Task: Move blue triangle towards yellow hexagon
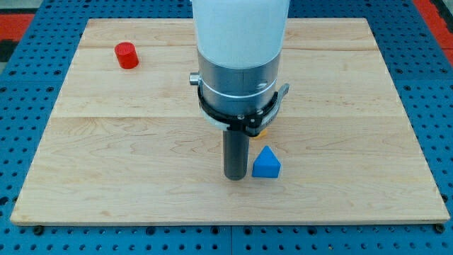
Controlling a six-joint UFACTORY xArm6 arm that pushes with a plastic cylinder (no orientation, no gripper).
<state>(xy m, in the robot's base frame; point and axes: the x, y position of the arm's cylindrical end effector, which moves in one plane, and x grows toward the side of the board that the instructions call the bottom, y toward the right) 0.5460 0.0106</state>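
this is looking like a robotics lab bench. a pale wooden board [106,142] is lying on a blue metal base [28,42] drilled with a regular grid of holes, the sort used for mounting test rigs. a white and grey robot arm [239,64] is hanging over the board, with small coloured test blocks sitting around it.

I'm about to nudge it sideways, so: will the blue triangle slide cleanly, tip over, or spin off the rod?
The blue triangle sits flat on a broad base on the smooth wooden board, so it probably slides rather than tips. Its angled faces may make it rotate if pushed off-centre. My tip stands just to its left in the view, and the contact point could steer it.
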